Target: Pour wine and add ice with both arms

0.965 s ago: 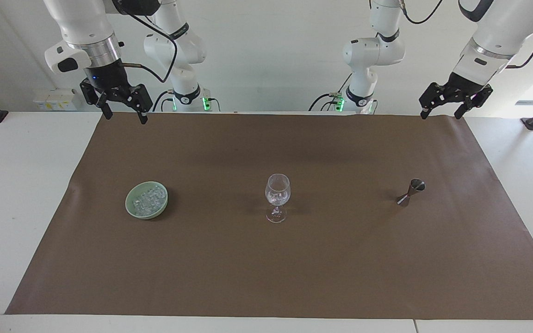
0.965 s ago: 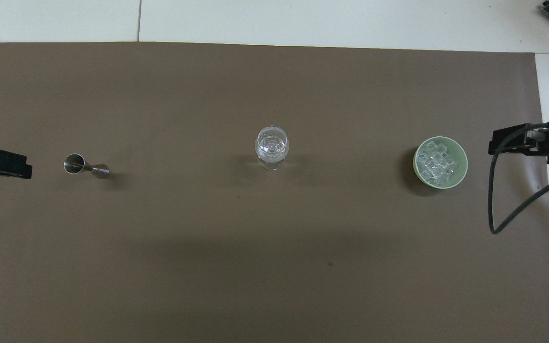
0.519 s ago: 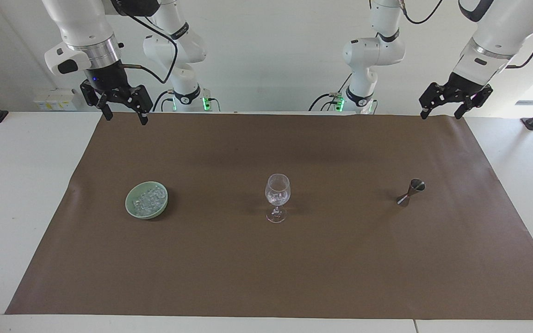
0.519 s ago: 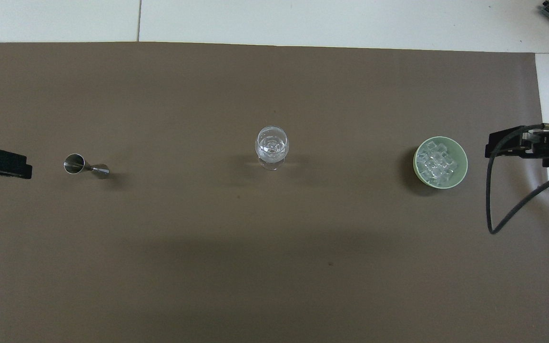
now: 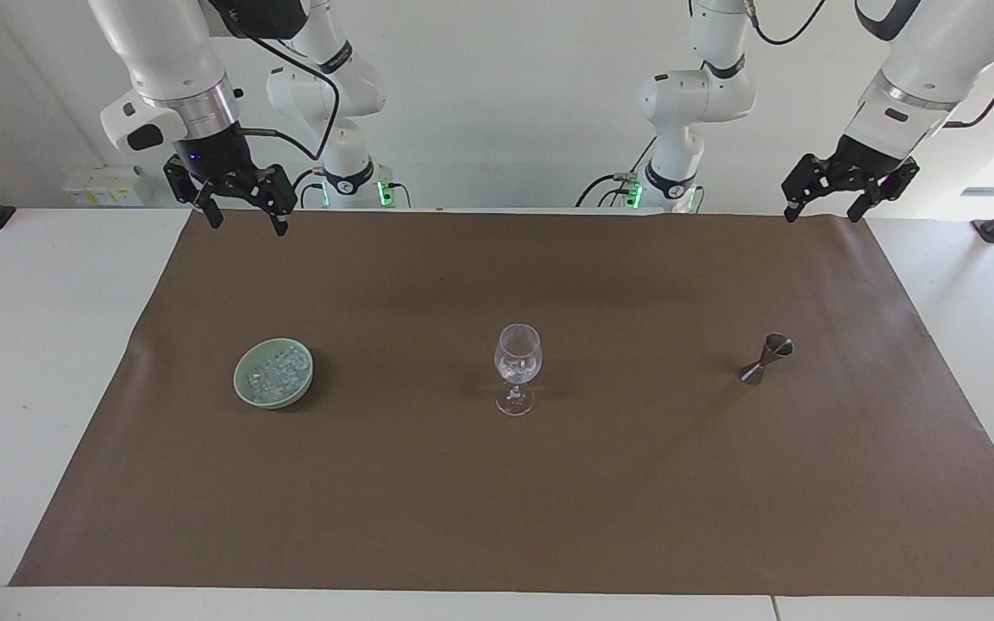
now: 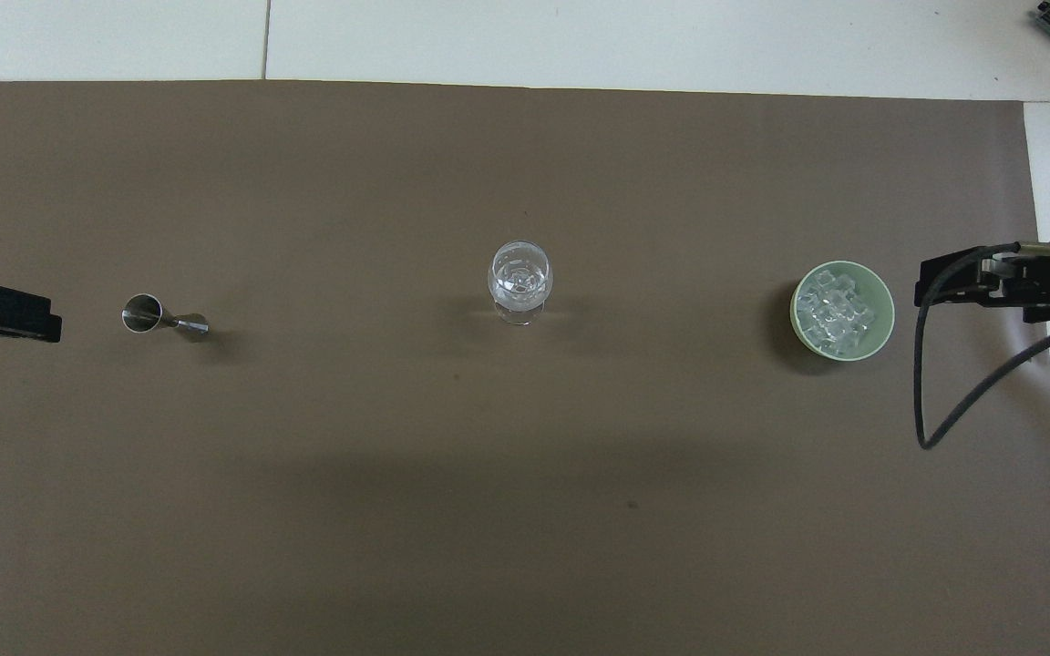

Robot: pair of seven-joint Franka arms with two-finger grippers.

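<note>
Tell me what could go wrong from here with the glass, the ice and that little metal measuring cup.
1. The clear stemmed wine glass stands tall on a narrow foot in the middle of the brown mat; a sideways knock could tip it.
2. The small clear ice cubes are piled in the shallow pale green bowl; the open right gripper may pinch one badly and drop it.
3. The small hourglass-shaped steel jigger is narrow; the open left gripper could topple it.

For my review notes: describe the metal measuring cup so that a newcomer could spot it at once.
On the brown mat, three things stand in a row. The jigger is the one toward the left arm's end, beside the wine glass. It alone is metal: a small hourglass-shaped double cone.
</note>
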